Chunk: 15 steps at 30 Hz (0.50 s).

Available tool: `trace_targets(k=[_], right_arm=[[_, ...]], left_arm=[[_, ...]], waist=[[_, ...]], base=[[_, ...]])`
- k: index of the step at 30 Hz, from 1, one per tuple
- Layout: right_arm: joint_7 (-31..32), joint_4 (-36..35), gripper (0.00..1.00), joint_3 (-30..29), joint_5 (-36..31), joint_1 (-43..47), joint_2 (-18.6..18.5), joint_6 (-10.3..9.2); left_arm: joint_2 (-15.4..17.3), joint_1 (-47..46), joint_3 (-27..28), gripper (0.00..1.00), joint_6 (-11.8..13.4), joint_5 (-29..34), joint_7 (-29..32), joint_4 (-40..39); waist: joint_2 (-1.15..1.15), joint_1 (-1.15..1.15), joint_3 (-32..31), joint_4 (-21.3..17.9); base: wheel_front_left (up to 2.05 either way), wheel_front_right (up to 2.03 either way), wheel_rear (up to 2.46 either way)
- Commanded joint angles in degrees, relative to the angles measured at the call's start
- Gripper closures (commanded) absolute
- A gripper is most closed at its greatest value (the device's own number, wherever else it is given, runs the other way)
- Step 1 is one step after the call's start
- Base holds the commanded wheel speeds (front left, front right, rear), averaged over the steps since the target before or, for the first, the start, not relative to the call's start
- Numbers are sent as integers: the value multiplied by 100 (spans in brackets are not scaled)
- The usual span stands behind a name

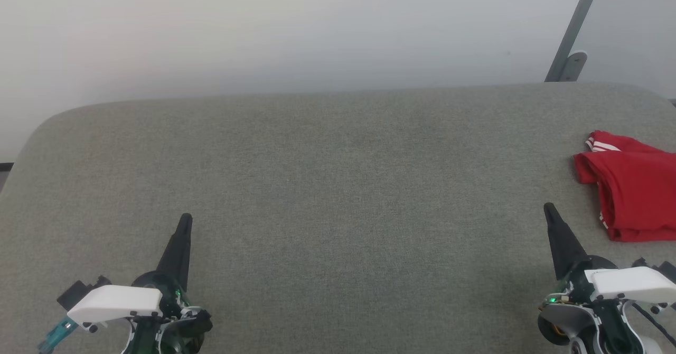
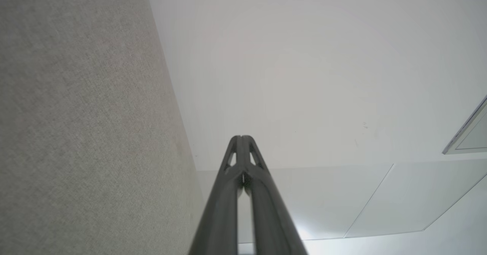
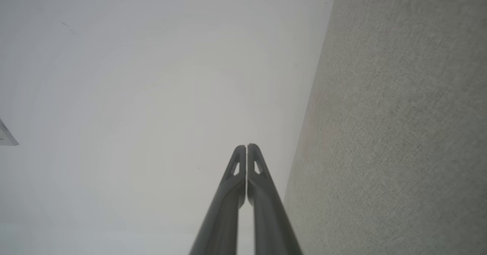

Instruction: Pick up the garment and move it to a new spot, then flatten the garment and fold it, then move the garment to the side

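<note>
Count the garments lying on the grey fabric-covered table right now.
1. The red shirt with white-striped trim lies far right on the grey fabric table, beyond the right gripper; the frame edge cuts it, so more could be hidden.

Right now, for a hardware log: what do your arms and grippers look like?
Left gripper and right gripper: long, dark, tapering jaws with triangular cut-outs near the tips, white wrist covers, green lights. Teal part at the left wrist, black cables at the right.

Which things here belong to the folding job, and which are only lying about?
Job: red garment, far right; left gripper and right gripper, both shut.
Just there: grey table; metal bar against the wall.
</note>
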Motion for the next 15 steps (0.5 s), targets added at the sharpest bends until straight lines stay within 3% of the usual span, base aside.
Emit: trace_targets(k=[1,15], right_arm=[[14,-19,100,-6,24,33,19,0],[14,-19,100,-6,24,33,19,1]], left_arm=[[-12,-65,3,100,-16,-19,16,-3],[-12,-65,3,100,-16,-19,16,-3]], waist=[[0,0,0,0],[0,0,0,0]], base=[[0,0,0],[0,0,0]])
